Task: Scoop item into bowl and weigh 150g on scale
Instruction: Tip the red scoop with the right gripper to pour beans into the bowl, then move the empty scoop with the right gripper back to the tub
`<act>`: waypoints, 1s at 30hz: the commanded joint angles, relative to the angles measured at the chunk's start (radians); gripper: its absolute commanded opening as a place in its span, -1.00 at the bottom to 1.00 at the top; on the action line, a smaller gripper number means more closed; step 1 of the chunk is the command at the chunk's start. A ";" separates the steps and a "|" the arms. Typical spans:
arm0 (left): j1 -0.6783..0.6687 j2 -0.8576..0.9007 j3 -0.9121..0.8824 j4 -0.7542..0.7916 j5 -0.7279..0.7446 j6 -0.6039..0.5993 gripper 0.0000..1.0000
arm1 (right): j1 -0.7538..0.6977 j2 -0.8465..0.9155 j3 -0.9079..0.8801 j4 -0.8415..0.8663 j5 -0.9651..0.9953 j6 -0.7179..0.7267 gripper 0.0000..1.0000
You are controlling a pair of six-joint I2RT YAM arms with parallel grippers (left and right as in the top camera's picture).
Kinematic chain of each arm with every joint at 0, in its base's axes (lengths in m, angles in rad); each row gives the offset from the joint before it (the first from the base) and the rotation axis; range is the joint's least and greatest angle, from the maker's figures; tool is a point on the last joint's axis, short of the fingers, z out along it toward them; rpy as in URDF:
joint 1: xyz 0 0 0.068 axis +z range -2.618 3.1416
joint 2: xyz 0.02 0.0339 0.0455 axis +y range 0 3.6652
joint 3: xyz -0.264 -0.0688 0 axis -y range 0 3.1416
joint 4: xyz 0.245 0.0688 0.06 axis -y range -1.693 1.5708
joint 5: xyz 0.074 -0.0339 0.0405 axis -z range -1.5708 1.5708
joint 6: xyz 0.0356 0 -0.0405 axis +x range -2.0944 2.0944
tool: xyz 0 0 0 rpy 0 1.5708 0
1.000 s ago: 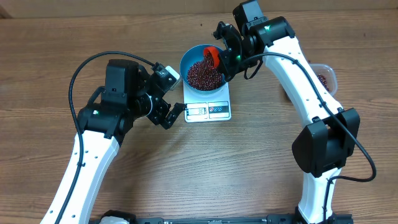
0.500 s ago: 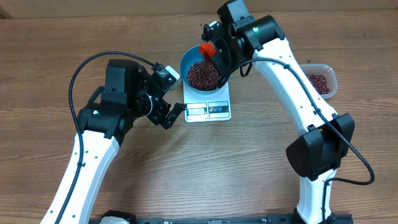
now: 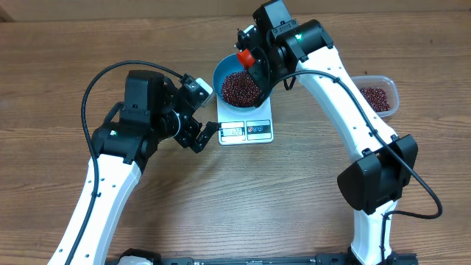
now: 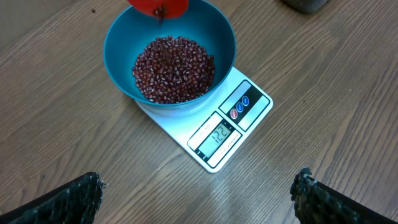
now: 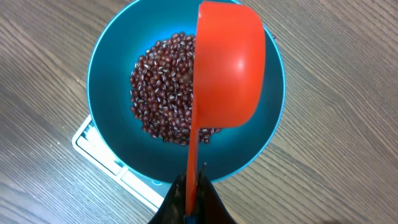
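Observation:
The blue bowl (image 3: 221,73) stands on the white scale (image 3: 257,131), with a heap of maroon beans (image 3: 240,88) inside. My right gripper (image 3: 257,62) is shut on the handle of an orange-red scoop (image 3: 246,57). The scoop is tipped over the bowl's far rim. From the right wrist, the scoop (image 5: 227,68) shows its rounded back above the beans (image 5: 158,93). My left gripper (image 4: 196,186) is open and empty over bare wood just to the left of the scale (image 4: 249,102). The scale's display reads 122. The bowl (image 4: 118,56) lies ahead of the left gripper.
A clear plastic tub (image 3: 375,96) holding more beans sits at the right, beyond the right arm. The left arm's black cable loops over the table's left side.
The right arm has swung left, turning the scoop near the bowl's far rim. More of the tub now shows. The left arm has not moved.

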 commanded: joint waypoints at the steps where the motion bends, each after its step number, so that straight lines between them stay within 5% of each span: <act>1: 0.010 0.002 0.003 0.001 0.003 -0.007 0.99 | 0.007 -0.018 0.029 -0.005 0.023 -0.074 -0.93; 16: 0.010 0.002 0.003 0.001 0.003 -0.007 0.99 | -0.023 -0.057 0.029 -0.005 0.009 0.027 -0.93; 30: 0.010 0.002 0.003 0.001 0.003 -0.007 0.99 | -0.303 -0.185 0.029 -0.140 -0.120 0.147 -0.93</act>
